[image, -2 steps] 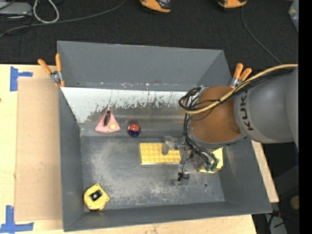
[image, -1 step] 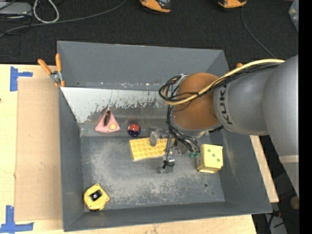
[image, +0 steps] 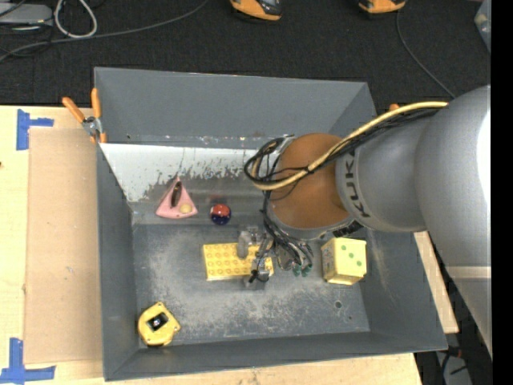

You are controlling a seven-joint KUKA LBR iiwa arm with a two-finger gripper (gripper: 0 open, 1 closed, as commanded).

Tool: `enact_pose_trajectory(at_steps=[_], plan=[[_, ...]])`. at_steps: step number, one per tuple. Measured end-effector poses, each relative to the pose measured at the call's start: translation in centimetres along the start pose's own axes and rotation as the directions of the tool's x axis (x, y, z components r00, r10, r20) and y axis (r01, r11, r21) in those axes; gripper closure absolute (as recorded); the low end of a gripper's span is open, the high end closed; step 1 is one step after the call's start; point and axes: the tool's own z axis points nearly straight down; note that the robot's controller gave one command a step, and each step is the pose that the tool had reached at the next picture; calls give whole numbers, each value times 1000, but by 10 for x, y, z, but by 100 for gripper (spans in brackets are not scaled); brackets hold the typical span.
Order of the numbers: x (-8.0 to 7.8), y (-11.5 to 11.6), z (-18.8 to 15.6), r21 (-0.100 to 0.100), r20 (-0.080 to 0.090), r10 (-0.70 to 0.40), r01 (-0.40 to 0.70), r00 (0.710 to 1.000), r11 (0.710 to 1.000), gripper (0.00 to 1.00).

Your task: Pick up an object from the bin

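Item: gripper (image: 258, 261), low over the middle of the bin (image: 240, 103) floor, at the right-hand end of a flat yellow studded plate (image: 222, 261) — whether it touches the plate or sits just above it is not decidable from this angle. Whether the gripper is spread or closed cannot be told either, since the orange wrist cover (image: 309, 179) and its cable loops hang over it. Nothing can be said to be held. Neighbours: a pale yellow-green die with dark pips (image: 345, 261), near on the right and apart from the plate; a small dark red-and-blue ball (image: 220, 212) and a pink wedge-shaped piece (image: 176, 201) nearer the back wall; a yellow-and-black case like a tape measure (image: 157, 325), well apart in the near left corner. Step in hand, as judged: taking hold of the plate's end. Handling notes — the plate lies flat and offers only thin edges, so the grasp probably wants to straddle the end squarely, reach the floor before closing, and close gently so the plate does not skid leftward. Lift straight up, clear of the die. Risk: a pinch on one corner alone would likely let the plate swing or drop.
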Motion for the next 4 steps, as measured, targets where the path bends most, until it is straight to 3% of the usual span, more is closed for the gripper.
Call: enact_pose_trajectory(at_steps=[1,2,3,4], plan=[[0,0,0,0,0,0,0,1000,1000,100],[21,-2,2,1,2,-346,346,938,938,0],[22,-2,2,0,3,-358,358,934,934,0],[18,35,2,1,5,-327,327,945,945,0]])
